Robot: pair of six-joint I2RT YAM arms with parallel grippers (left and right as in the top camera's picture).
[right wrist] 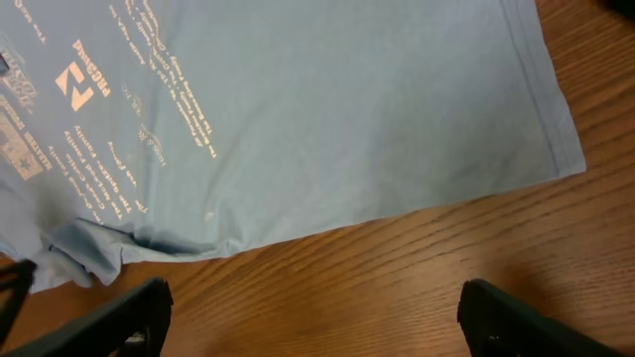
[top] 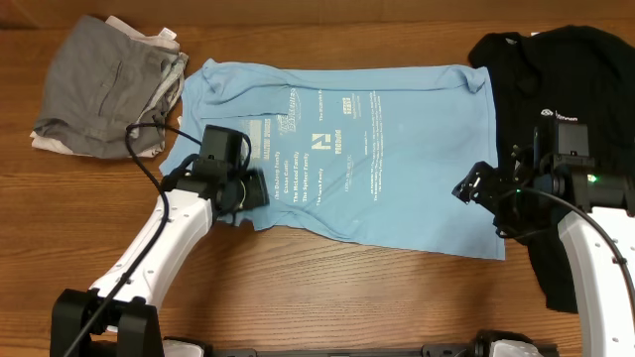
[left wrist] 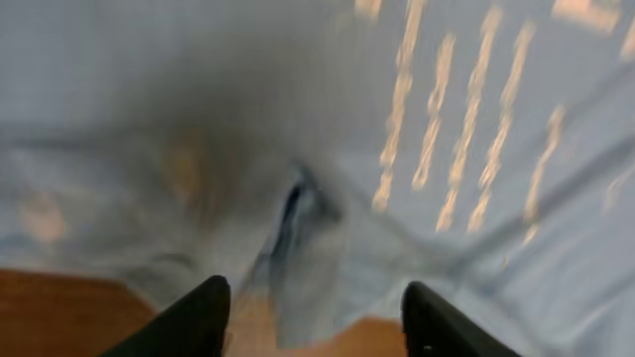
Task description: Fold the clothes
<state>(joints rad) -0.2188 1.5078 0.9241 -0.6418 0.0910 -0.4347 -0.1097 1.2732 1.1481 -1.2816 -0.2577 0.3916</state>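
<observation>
Shows a light blue T-shirt (top: 397, 169) spread flat across the middle of the wooden worktop (top: 347, 297), small white print facing up. Puts its straight stitched edge on the right, just beside a black garment (top: 566, 69) heaped at that end, with the far right corner touching the dark cloth. Places a bunched grey garment (top: 99, 79) at the far left corner, against the shirt's rumpled left end. Leaves the near edge running slightly askew, smooth toward the right corner and puckered toward the left. Finds the left fingers (left wrist: 322, 317) at that puckered near-left edge, parted, with a raised fold of blue cloth between them, not visibly pinched; blurred in the wrist view. Finds the right fingers (right wrist: 317, 317) by the shirt's right edge, spread wide and holding nothing, with bare wood between them in the wrist view. Offers open room mainly along the near side: a broad strip of bare wood in front of the shirt, between the left arm (top: 159, 248) and the right arm (top: 595, 258). Offers little at either end, crowded by the grey and black garments, and only a band of wood beyond the far edge.
</observation>
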